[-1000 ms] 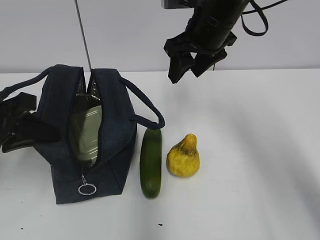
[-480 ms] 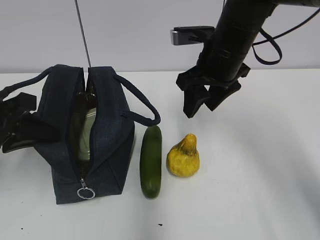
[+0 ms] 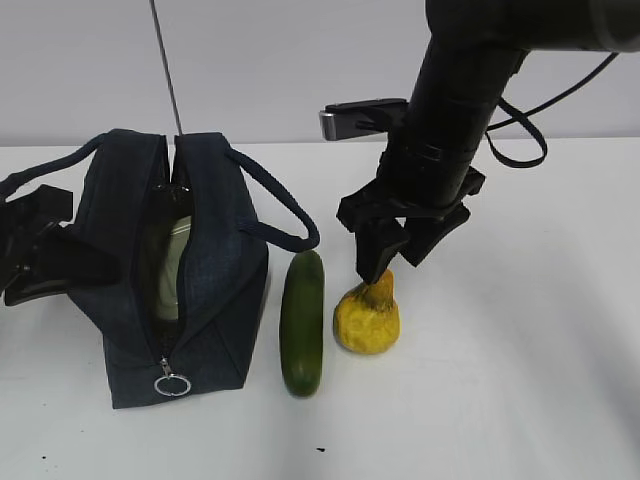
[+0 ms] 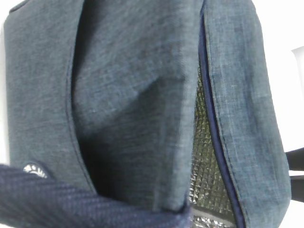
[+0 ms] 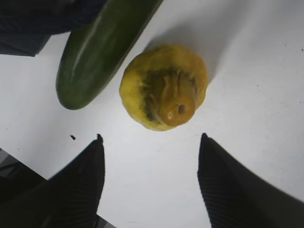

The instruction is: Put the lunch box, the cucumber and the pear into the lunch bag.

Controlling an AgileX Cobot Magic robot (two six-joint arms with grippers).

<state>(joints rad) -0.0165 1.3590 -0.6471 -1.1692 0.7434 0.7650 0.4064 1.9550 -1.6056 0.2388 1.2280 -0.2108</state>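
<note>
Lunch bag (image 3: 215,290), one, sitting unzipped on the table (image 3: 520,380) with one lunch box (image 3: 172,268) inside. One cucumber (image 3: 302,322) and one pear (image 3: 367,315) lying beside it. Right gripper (image 3: 392,262) hanging spread over the pear, holding nothing. Left gripper (image 3: 35,255) pressed together at the bag's side. Left wrist view alone showing silvery lining (image 4: 206,175); right wrist view showing the pear's stem end.

Hidden and cut-off parts

The clear, sage-lidded lunch box (image 3: 172,268) shows only as a pale sliver through the slot of the boxy dark navy fabric lunch bag (image 3: 215,285). The black left gripper (image 3: 35,250) is cropped by the exterior view's edge, its jaws still in view. The black right gripper (image 3: 392,262) covers the lumpy yellow pear's (image 3: 367,318) neck.
</note>
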